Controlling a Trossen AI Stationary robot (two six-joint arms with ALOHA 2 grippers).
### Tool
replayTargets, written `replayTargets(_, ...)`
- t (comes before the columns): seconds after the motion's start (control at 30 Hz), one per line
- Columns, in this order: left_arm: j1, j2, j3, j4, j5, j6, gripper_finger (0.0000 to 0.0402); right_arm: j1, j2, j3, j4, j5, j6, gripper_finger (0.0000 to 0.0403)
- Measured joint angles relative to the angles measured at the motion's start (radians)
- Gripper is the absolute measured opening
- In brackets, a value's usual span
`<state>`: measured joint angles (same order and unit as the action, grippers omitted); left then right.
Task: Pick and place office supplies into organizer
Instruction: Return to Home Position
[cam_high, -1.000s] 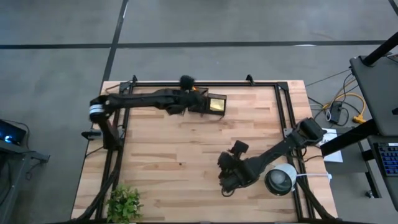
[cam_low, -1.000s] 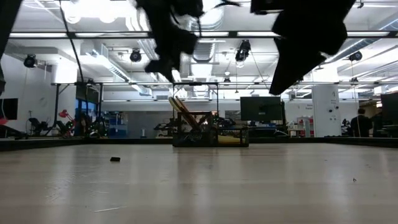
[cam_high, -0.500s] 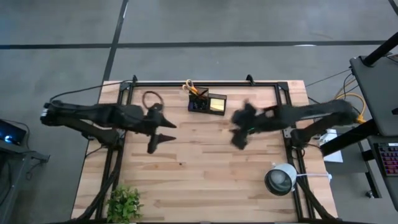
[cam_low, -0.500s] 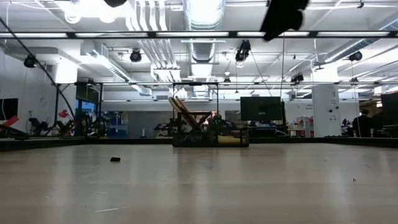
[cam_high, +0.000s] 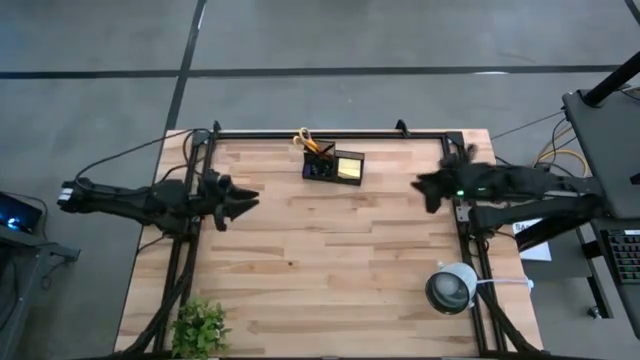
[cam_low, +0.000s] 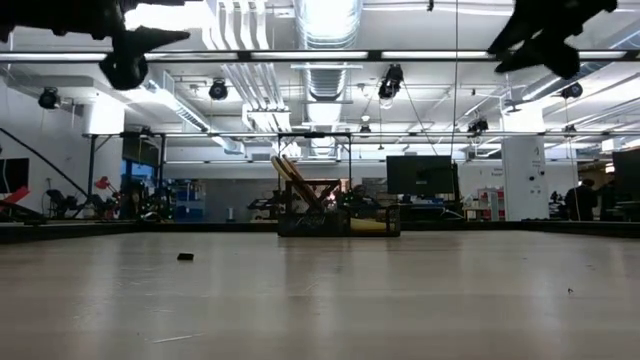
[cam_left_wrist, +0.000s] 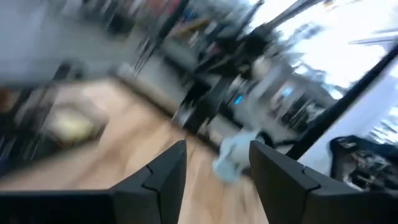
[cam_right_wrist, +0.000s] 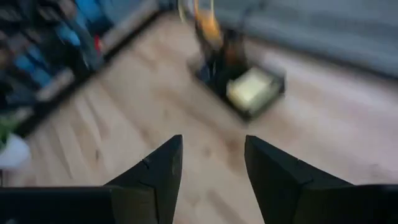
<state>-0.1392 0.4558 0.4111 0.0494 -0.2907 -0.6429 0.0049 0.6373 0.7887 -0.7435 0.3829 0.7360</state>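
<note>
High view: the organizer (cam_high: 322, 168) is set at the far edge of the table (cam_high: 300, 240), midway between the arms. The scissors (cam_high: 303, 136) are stood upright in one compartment and the sticky-note pad (cam_high: 350, 168) is laid flat in the other, as suits each shape. The left gripper (cam_high: 246, 197) and right gripper (cam_high: 424, 189) are seen at opposite sides, well apart from it, both still moving. Low view: one small dark item (cam_low: 185, 256), possibly a clip, is left on the wood. Left wrist view: fingers are seen spread, nothing between. Right wrist view: fingers are likewise spread and empty, with the organizer faced.

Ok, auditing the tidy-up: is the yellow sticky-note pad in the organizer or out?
In: the yellow sticky-note pad lies inside the organizer, its dark walls framing it on every side.
</note>
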Motion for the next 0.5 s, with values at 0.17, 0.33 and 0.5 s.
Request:
replayTargets(0.17, -0.001, -0.034, -0.159, 0.370, 0.076, 0.389, 0.0159, -0.017, -0.124, -0.014, 0.060, 0.061, -0.227, 0.0162)
replayTargets(0.33, 0.011, -0.107, -0.330, 0.528, 0.047, 0.384, 0.0159, -0.032, -0.251, -0.153, 0.220, -0.080, -0.236, 0.0158)
replayTargets(0.5, 0.015, -0.195, -0.396, 0.482, 0.057, 0.315, 0.0159, -0.033, -0.371, -0.452, 0.696, -0.206, -0.243, 0.0155)
